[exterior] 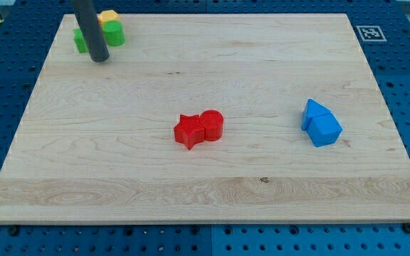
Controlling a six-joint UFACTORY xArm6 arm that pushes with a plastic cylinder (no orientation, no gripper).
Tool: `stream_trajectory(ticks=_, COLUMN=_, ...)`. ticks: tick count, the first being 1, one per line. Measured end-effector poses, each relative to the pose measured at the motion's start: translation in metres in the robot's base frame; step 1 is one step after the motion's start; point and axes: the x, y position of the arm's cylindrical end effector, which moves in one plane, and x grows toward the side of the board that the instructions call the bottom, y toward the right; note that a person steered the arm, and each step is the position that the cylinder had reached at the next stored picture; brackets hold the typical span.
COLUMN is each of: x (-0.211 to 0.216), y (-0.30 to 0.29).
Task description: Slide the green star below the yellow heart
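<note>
At the view's top left corner of the bench (212,64), the green star (114,34) lies partly hidden behind the rod, its bright green lobes touching the yellow heart (108,16) above it. My tip (100,60) rests just below the star; no pincer exists here.

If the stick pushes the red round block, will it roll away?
Probably not: the red round block stands on its flat end, so it should slide. It touches the red star, so that may move too. It looks stiff.
</note>
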Motion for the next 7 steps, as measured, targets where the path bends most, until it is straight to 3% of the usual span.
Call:
stream_trajectory(ticks=2, x=0.0, y=-0.059)
stream_trajectory(ticks=7, x=-0.026, y=-0.047)
